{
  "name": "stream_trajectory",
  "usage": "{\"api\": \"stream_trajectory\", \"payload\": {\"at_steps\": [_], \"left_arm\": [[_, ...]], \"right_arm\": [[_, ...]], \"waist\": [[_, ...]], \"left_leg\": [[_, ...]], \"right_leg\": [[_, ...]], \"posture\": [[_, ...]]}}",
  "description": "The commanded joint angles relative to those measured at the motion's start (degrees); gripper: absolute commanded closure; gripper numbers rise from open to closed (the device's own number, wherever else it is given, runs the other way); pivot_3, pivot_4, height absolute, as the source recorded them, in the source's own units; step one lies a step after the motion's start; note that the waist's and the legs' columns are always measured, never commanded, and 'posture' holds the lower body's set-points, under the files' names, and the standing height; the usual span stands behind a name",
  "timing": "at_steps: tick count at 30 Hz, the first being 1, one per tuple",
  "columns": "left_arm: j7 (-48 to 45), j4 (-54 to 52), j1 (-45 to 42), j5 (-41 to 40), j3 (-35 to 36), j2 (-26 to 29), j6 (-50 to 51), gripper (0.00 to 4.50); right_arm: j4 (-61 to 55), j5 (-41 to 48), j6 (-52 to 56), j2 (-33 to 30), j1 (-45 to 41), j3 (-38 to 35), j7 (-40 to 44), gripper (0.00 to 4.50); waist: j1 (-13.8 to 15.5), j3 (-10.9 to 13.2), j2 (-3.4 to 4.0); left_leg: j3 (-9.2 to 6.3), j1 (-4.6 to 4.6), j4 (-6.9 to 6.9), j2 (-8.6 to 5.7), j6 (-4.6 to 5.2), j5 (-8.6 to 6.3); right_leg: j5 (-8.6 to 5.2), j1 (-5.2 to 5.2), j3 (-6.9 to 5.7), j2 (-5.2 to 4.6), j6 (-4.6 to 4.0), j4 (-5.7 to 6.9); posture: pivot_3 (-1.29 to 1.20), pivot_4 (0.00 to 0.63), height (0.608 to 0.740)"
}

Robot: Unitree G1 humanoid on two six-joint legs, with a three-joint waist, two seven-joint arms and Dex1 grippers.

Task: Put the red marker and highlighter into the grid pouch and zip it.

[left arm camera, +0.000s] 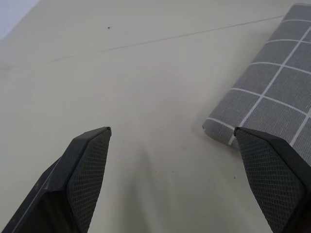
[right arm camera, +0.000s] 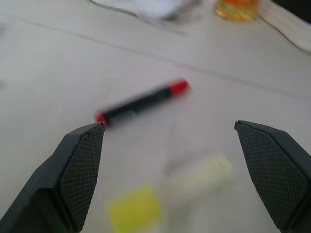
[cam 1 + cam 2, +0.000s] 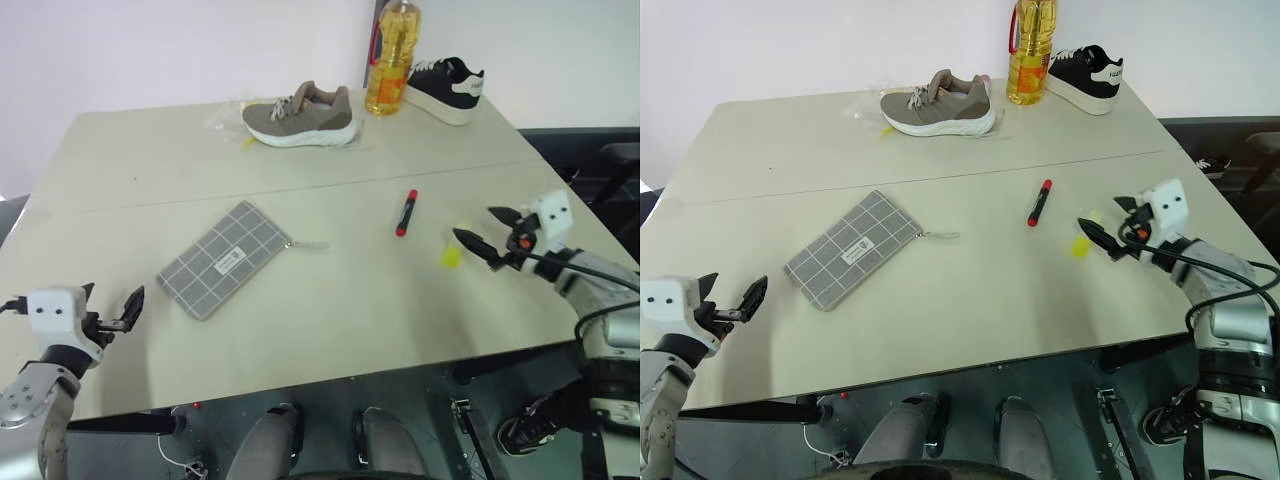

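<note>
right pincer (image 3: 481, 234): spread, just beside highlighter (image 3: 451, 256); drop lower, straddle barrel, then pinch
left pincer (image 3: 112, 310): spread, near grid pouch (image 3: 224, 257)

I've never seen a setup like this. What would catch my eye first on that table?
Probably the tall bottle of golden oil at the far edge, standing between a tan sneaker and a black-and-white one. Nearer, a grey grid pouch lies flat left of centre, with a red marker to its right. A yellow highlighter sits just before the right gripper, its jaws wide open.
</note>
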Motion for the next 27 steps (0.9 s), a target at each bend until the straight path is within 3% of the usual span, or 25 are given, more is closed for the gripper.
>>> {"api": "stream_trajectory", "payload": {"at_steps": [1, 4, 8, 10, 19, 27], "left_arm": [[-0.6, -1.66, 0.44, 2.32, -1.8, 0.61, -2.43, 0.08], [-1.88, -1.3, 0.71, 3.3, -2.83, 1.28, -3.65, 0.0], [-4.37, -1.39, 1.8, 2.84, -2.26, 1.88, -6.0, 0.0], [-6.34, -1.32, 3.88, 6.27, -3.26, 4.2, -9.16, 0.0], [-10.41, 8.9, 6.37, 21.96, -7.72, 16.15, -27.53, 0.0], [-10.55, 17.41, 0.59, 26.83, -12.24, 20.07, -36.5, 0.0]], "right_arm": [[-6.5, 1.75, 2.09, 2.48, -3.39, 2.67, -0.76, 0.28], [-8.79, -0.58, 3.91, 6.32, -6.75, 9.32, -2.06, 1.34], [-7.28, -5.19, 4.77, 10.26, -10.94, 17.18, -3.17, 3.46], [-3.99, -7.39, 4.65, 13.92, -14.67, 20.68, -4.48, 4.46], [22.28, -18.31, 1.26, 28.17, -30.67, 30.08, -9.75, 4.46], [41.89, -23.23, -6.78, 36.81, -38.84, 29.94, -16.0, 4.46]], "waist": [[0.05, 0.0, 0.0], [-0.14, -0.01, -0.03], [-0.12, -0.02, -0.04], [-0.28, -0.04, -0.1], [-0.49, -0.05, -0.11], [-0.86, -0.02, -0.06]], "left_leg": [[0.0, 0.0, 0.0, 0.0, 0.0, 0.0], [0.0, 0.0, -0.01, 0.0, 0.0, 0.0], [0.0, 0.0, -0.04, 0.0, 0.0, 0.0], [0.01, 0.0, -0.1, -0.03, 0.0, 0.0], [0.03, 0.07, -0.27, -0.01, -0.05, 0.04], [0.03, 0.1, -0.34, -0.09, -0.2, 0.12]], "right_leg": [[0.0, 0.0, 0.0, 0.0, 0.0, 0.0], [0.0, -0.01, 0.0, 0.0, -0.01, 0.01], [0.01, -0.12, 0.0, 0.0, -0.01, 0.01], [0.01, -0.23, 0.0, -0.03, -0.01, 0.0], [0.09, -0.57, -0.01, 0.02, -0.13, 0.17], [0.14, -0.65, 0.03, 0.05, -0.07, 0.37]], "posture": [[0.0, 0.15, 0.74], [0.0, 0.15, 0.74], [0.0, 0.15, 0.74], [0.0, 0.15, 0.74], [0.0, 0.15, 0.74], [0.0, 0.15, 0.74]]}}
